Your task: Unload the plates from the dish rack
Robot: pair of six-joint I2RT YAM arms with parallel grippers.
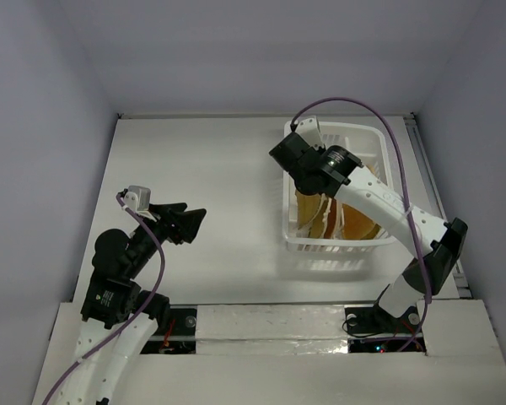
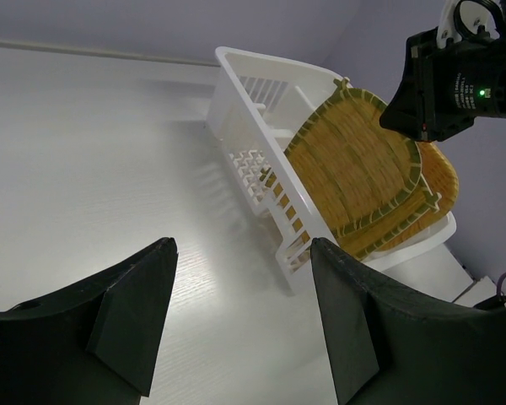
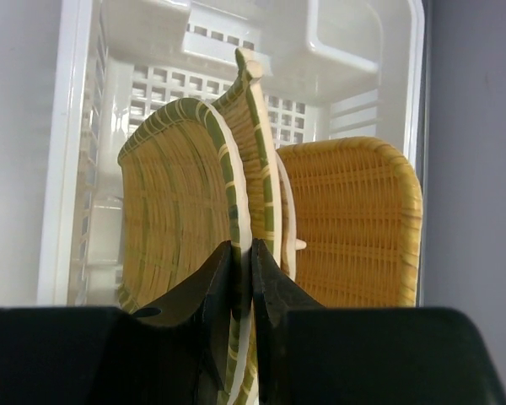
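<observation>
The white dish rack (image 1: 333, 245) stands at the right of the table with three woven tan plates (image 1: 320, 221) on edge inside it. In the right wrist view my right gripper (image 3: 243, 249) is shut on the green-striped rim of the leftmost plate (image 3: 181, 194). A second striped plate (image 3: 260, 152) stands just behind it, and a squarer orange plate (image 3: 354, 219) is to the right. My left gripper (image 2: 242, 242) hovers open over bare table, well left of the rack (image 2: 261, 93), with nothing between its fingers.
The rack sits near the table's right edge and back wall (image 1: 261, 51). The right arm's wrist (image 2: 455, 76) hangs over the plates (image 2: 354, 160). White table surface (image 1: 211, 169) lies between the left gripper (image 1: 190, 221) and the rack.
</observation>
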